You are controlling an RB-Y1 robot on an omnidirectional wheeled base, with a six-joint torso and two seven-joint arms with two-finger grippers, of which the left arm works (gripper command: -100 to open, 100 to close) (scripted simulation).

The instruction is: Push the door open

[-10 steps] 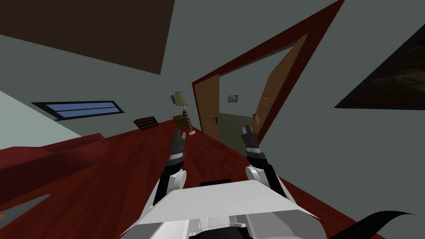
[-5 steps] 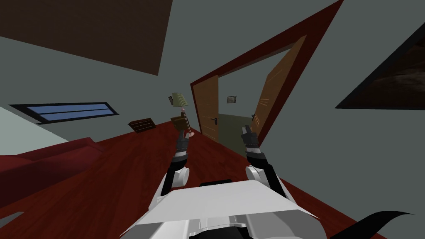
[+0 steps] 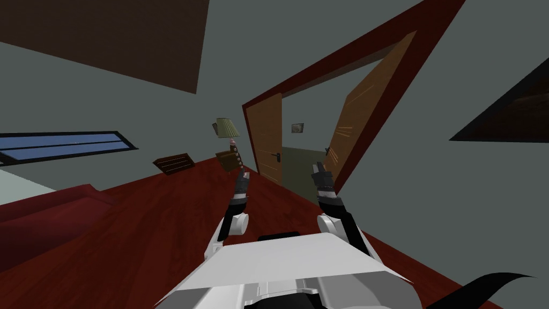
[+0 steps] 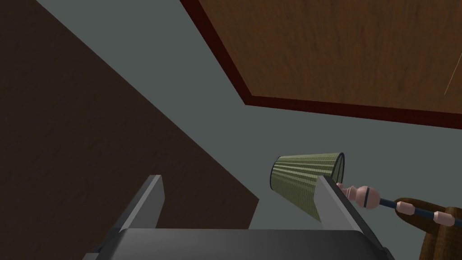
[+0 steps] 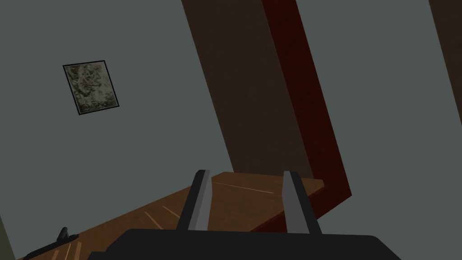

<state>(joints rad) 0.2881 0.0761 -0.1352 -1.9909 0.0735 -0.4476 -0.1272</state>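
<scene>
Since a second ago my left claw [image 3: 242, 181] has swung inward; both claws gape empty. Upright and ajar, the door leaf [image 3: 364, 118] stands just ahead of my right claw [image 3: 320, 171], the nearer one.

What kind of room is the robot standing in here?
Probably a living room in a house: what looks like a dark red sofa, a floor lamp with a green shade, and a wooden door standing open.
</scene>
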